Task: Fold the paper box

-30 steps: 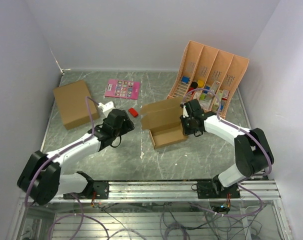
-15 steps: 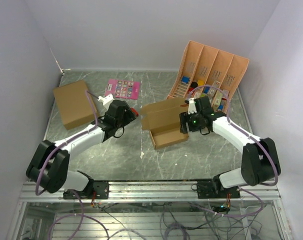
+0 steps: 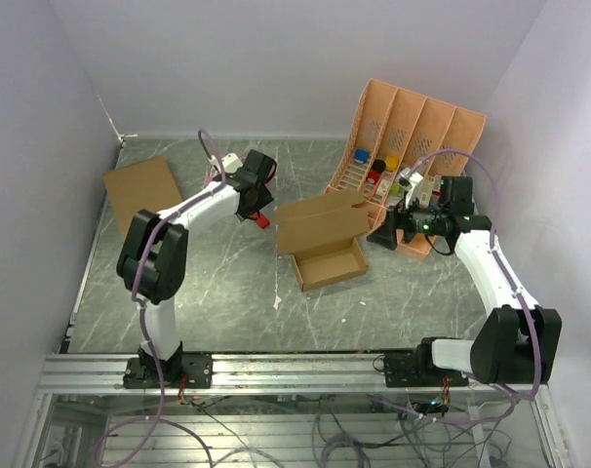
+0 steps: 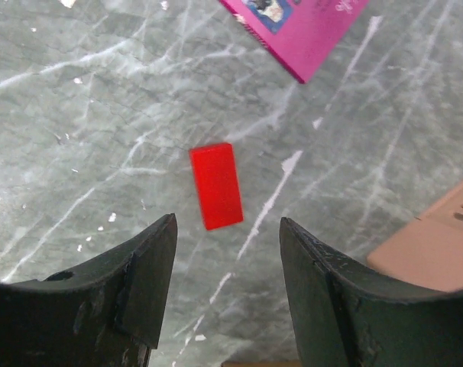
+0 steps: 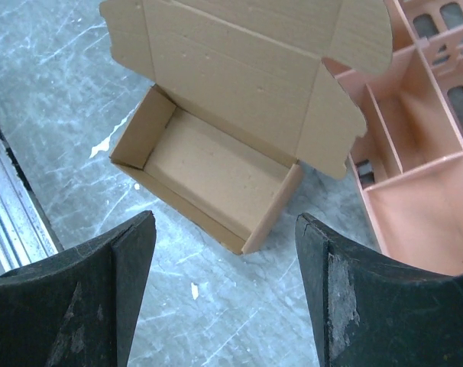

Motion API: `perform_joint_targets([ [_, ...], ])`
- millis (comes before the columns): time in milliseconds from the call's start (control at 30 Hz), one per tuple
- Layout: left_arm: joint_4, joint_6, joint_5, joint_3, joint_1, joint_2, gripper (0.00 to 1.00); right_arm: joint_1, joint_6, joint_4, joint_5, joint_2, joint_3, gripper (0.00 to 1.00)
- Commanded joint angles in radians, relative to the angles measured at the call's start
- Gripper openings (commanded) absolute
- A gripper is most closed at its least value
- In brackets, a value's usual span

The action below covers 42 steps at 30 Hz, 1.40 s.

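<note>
The paper box (image 3: 322, 241) is a brown cardboard tray in the middle of the table, its lid (image 3: 320, 220) standing up at the back with side flaps spread. In the right wrist view the paper box (image 5: 216, 157) lies open below and ahead of my right gripper (image 5: 225, 218), which is open with nothing between its fingers. From above, my right gripper (image 3: 378, 237) hovers just right of the tray, apart from it. My left gripper (image 3: 257, 207) is open at the back left, over a small red block (image 4: 216, 186), not touching it.
A peach slotted organizer (image 3: 413, 136) with small items stands at the back right, close to my right arm. A pink booklet (image 4: 296, 27) lies behind the red block. A larger flat brown cardboard box (image 3: 139, 187) lies far left. A metal rail (image 3: 295, 369) runs along the near edge.
My right gripper opened, let go of the paper box's right side and rose. My left arm swung from the front left to the back, over the red block.
</note>
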Motion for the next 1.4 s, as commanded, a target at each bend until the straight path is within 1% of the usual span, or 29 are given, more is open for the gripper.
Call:
perform_joint_targets([
  [0,-0.193,0.004,-0.048,0.103,0.020,0.090,0.67,-0.075,-0.053,0.015,-0.148,-0.003,-0.046,0.73],
  [167,-0.252,0.042,-0.019,0.247,0.026,0.205,0.68,-0.123,-0.056,0.003,-0.179,-0.013,-0.058,0.73],
  [300,-0.295,0.053,0.022,0.323,0.024,0.282,0.69,-0.137,-0.044,0.015,-0.186,-0.025,-0.071,0.73],
  [467,-0.327,0.051,0.035,0.363,0.024,0.350,0.70,-0.143,-0.047,0.005,-0.199,-0.016,-0.066,0.73],
  [667,-0.323,0.049,0.028,0.346,0.025,0.363,0.65,-0.146,-0.043,0.007,-0.200,-0.017,-0.069,0.73],
  [700,-0.322,0.049,0.023,0.345,0.024,0.361,0.63,-0.146,-0.044,0.006,-0.200,-0.016,-0.069,0.73],
  [767,-0.318,0.054,0.020,0.339,0.024,0.359,0.51,-0.146,-0.045,0.006,-0.200,-0.017,-0.069,0.73],
  [867,-0.314,0.065,0.019,0.328,0.024,0.354,0.25,-0.146,-0.043,0.008,-0.198,-0.019,-0.070,0.73],
  [900,-0.317,0.066,0.013,0.327,0.025,0.354,0.21,-0.146,-0.044,0.008,-0.198,-0.020,-0.070,0.73],
  [967,-0.323,0.068,0.003,0.321,0.025,0.349,0.18,-0.147,-0.044,0.005,-0.199,-0.022,-0.070,0.73],
  [1033,-0.326,0.067,-0.021,0.301,0.024,0.329,0.17,-0.147,-0.049,0.000,-0.200,-0.020,-0.069,0.73],
  [1167,-0.306,0.074,-0.114,0.193,0.024,0.194,0.14,-0.149,-0.056,-0.007,-0.202,-0.017,-0.068,0.73],
  [1267,-0.242,0.113,-0.154,0.052,0.023,0.032,0.12,-0.149,-0.058,-0.009,-0.207,-0.015,-0.069,0.73],
  [1333,-0.197,0.152,-0.174,-0.072,0.018,-0.094,0.10,-0.149,-0.067,-0.017,-0.212,-0.014,-0.066,0.73],
  [1367,-0.146,0.183,-0.169,-0.131,0.011,-0.164,0.08,-0.149,-0.073,-0.023,-0.215,-0.013,-0.065,0.73],
])
